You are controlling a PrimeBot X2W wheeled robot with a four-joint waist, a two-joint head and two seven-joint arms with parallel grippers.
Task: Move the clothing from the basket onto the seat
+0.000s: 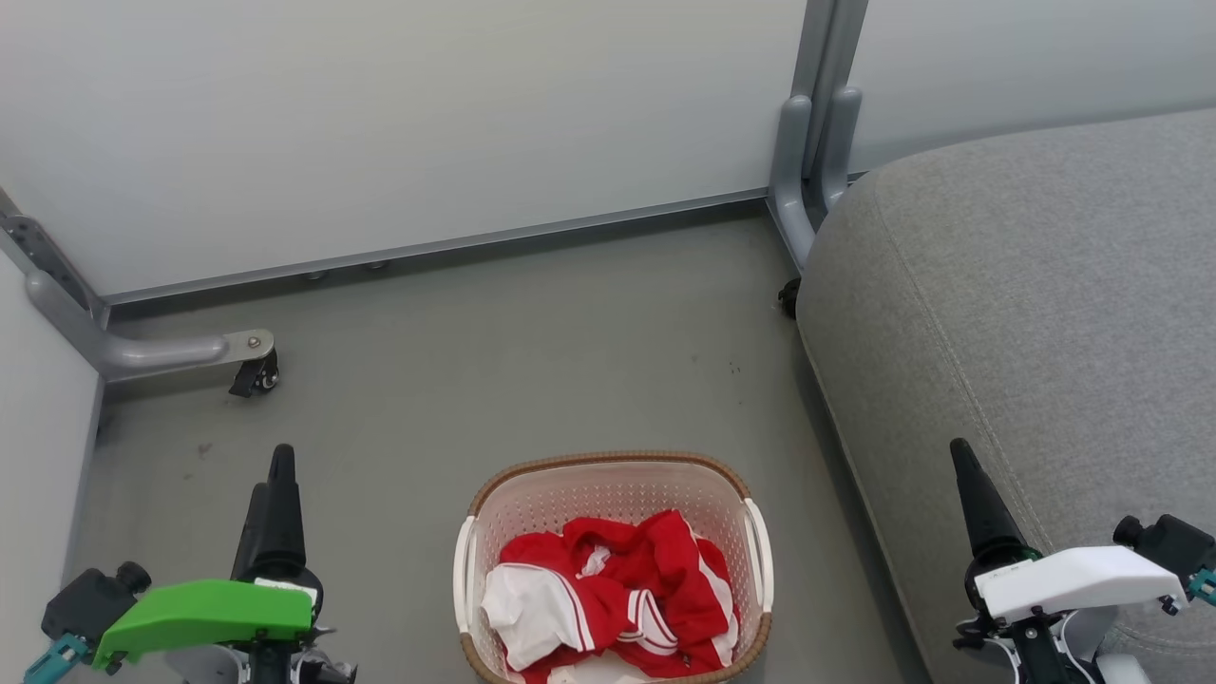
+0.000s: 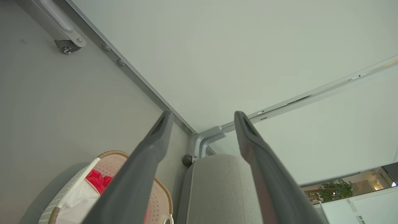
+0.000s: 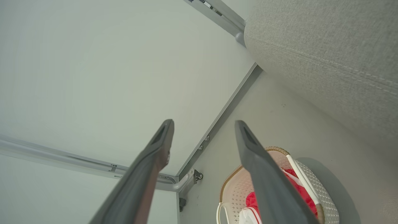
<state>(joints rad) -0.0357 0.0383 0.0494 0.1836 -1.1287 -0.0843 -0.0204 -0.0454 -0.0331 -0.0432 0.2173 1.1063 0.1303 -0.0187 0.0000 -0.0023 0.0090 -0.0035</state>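
The cream basket (image 1: 608, 459) with a brown rim stands on the floor at bottom centre, holding the red and white clothing (image 1: 627, 589) in a crumpled heap. To its right rises the large grey seat (image 1: 1045, 285). My left gripper (image 1: 273, 470) hangs open at the lower left, well clear of the basket. My right gripper (image 1: 964, 456) is open at the lower right, over the seat's left side. In the left wrist view the open gripper (image 2: 202, 112) frames the basket (image 2: 112, 153), clothing (image 2: 97, 182) and seat (image 2: 217, 186). In the right wrist view, the basket and clothing are at the lower right, partly behind the open gripper (image 3: 203, 122), and the seat is at the upper right.
White partition panels on grey frames close off the back and left. A frame foot with a caster (image 1: 255, 372) juts onto the floor at the left. A grey post (image 1: 812, 142) stands at the seat's far corner. Grey floor (image 1: 522, 361) lies between basket and panels.
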